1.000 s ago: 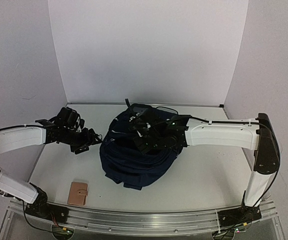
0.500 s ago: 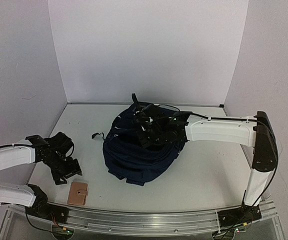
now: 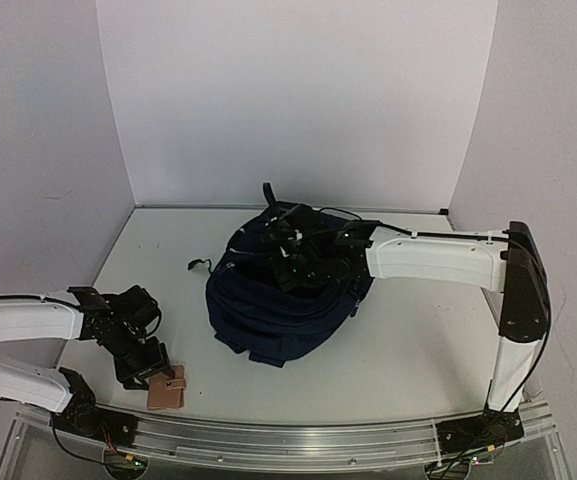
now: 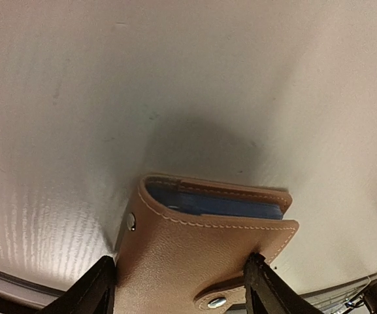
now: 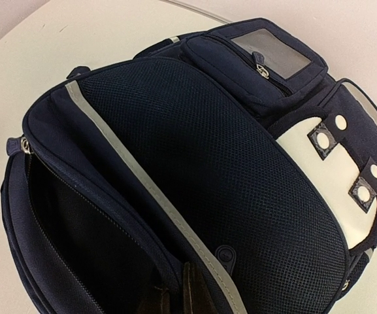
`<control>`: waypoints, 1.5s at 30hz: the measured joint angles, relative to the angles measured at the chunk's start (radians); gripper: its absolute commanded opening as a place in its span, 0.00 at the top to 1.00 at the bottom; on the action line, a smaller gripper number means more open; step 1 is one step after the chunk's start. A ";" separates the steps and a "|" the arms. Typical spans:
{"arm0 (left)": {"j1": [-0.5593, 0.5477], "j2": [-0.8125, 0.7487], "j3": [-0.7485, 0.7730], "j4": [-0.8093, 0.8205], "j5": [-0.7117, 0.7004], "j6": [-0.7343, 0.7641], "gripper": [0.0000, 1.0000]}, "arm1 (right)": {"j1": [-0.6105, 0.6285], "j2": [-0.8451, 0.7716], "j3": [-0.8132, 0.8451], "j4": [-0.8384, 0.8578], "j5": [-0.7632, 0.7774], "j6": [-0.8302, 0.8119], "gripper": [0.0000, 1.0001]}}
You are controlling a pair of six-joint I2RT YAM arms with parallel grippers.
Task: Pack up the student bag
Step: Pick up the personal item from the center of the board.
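The student bag (image 3: 278, 315) is a dark navy backpack lying mid-table; the right wrist view shows its mesh panel (image 5: 208, 163), grey stripe and white patch. My right gripper (image 3: 290, 260) is over its top, shut (image 5: 175, 297) on the fabric rim of an unzipped compartment and holding that rim up. A tan snap wallet (image 3: 168, 392) lies near the front left edge. My left gripper (image 3: 151, 372) is down on it. In the left wrist view the wallet (image 4: 195, 242) fills the gap of the gripper (image 4: 181, 288), with both fingers against its side edges.
A thin black strap end (image 3: 200, 266) trails on the table left of the bag. The aluminium rail (image 3: 288, 435) runs along the front edge just in front of the wallet. White walls enclose the back and sides.
My left arm swung from beside the bag down to the front left, and its jaws narrowed around the wallet, which shifted slightly right. The right gripper kept its hold on the bag's rim.
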 measured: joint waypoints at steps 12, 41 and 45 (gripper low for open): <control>-0.040 0.168 0.101 0.232 0.017 0.028 0.37 | -0.004 0.000 0.001 0.001 -0.010 0.016 1.00; -0.041 0.202 0.015 0.443 0.109 0.034 1.00 | -0.011 -0.018 -0.013 0.009 -0.057 0.037 1.00; -0.041 0.200 -0.013 0.521 0.118 0.032 1.00 | -0.015 -0.034 -0.026 0.014 -0.067 0.044 1.00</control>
